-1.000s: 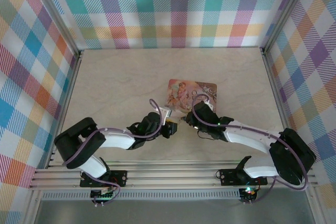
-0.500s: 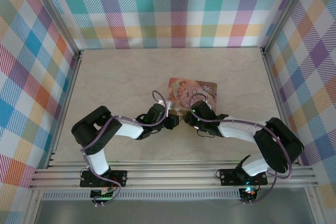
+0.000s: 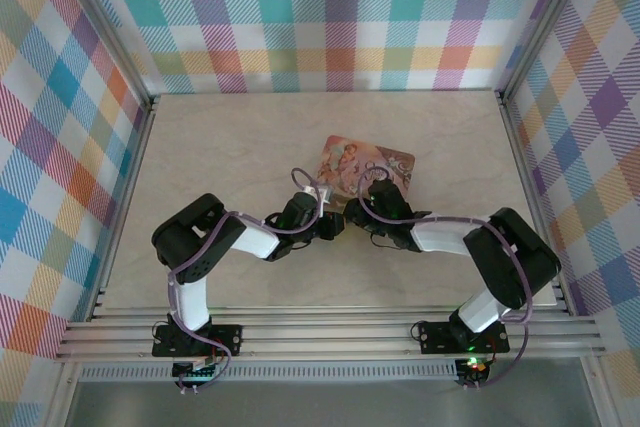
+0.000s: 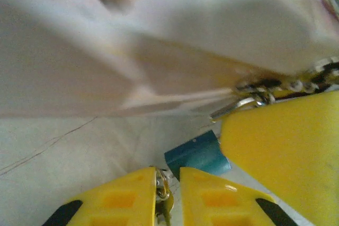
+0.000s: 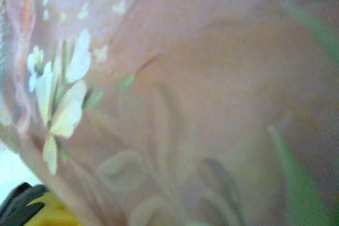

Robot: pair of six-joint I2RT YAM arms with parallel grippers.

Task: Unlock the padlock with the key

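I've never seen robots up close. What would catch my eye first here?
Bright plaid walls box in a pale table, where two white arms bend inward so that the left gripper and the right gripper almost meet at its middle. Just behind them lies a pink illustrated box. In the left wrist view, yellow fingers are closing around a small metal piece, with a blue part just beyond.

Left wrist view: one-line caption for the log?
Left gripper closing on a metal piece beside a blue piece, blurred box above.
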